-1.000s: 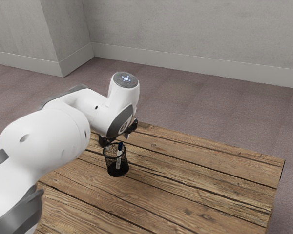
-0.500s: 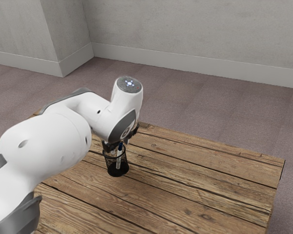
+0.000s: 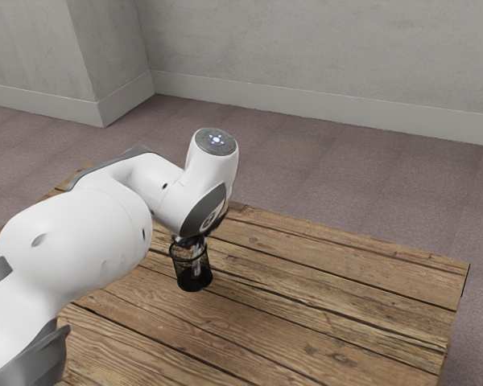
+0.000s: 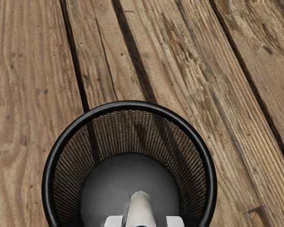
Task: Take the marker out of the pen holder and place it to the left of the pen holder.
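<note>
On the exterior view's clock face, my pincer is at twelve o'clock from the middle of the black mesh pen holder, down at its mouth. My fingers stand apart, astride the marker without gripping it. The marker is inside the pen holder, on the wooden bench.

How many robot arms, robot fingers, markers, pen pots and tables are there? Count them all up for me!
Robot arms: 1
Gripper fingers: 2
Markers: 1
Pen pots: 1
Tables: 1
Total: 6
</note>
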Available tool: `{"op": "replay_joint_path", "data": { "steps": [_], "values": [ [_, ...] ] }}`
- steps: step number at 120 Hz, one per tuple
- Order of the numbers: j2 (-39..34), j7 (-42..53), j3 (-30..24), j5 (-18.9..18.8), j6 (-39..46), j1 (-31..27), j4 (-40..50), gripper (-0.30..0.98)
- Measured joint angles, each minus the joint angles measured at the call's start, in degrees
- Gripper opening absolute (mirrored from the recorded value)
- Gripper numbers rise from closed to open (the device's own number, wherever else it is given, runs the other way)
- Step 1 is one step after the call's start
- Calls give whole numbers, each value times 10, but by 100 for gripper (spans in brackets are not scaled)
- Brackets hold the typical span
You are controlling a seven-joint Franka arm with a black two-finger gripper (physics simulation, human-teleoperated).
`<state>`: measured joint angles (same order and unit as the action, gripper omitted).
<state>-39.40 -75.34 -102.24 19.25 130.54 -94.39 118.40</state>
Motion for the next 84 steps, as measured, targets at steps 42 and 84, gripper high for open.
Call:
{"op": "replay_joint_path", "data": {
  "steps": [42,84],
  "values": [
    [1,-13,81,-9,-28,50,-5,-10],
    [5,-20,212,-83,-125,92,-60,-10]
  ]
}}
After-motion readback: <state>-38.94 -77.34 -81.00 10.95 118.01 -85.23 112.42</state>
